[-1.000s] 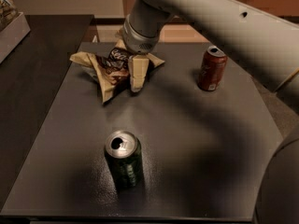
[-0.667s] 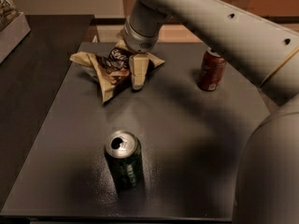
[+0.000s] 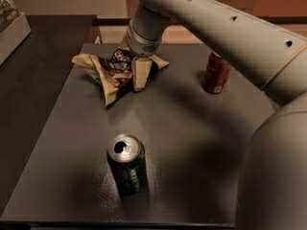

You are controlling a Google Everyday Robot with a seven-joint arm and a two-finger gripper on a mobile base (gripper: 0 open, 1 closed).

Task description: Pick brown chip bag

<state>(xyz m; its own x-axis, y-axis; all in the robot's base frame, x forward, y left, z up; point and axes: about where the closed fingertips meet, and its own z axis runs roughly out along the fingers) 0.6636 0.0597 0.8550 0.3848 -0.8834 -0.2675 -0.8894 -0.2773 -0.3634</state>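
The brown chip bag (image 3: 109,72) lies crumpled on the far left part of the dark table (image 3: 192,128). It is tan and dark brown with white lettering. My gripper (image 3: 135,74) comes down from the arm above and sits on the bag's right half, touching it. The wrist hides part of the bag's right half. The bag rests on the table.
A red can (image 3: 216,73) stands upright at the far right. A green can (image 3: 127,164), opened at the top, stands at the front centre. My arm's large elbow (image 3: 273,171) fills the right foreground. A darker counter (image 3: 33,71) adjoins the table on the left.
The arm's elbow has swung lower and nearer on the right side. The gripper stays on the bag, and the bag and cans have not moved.
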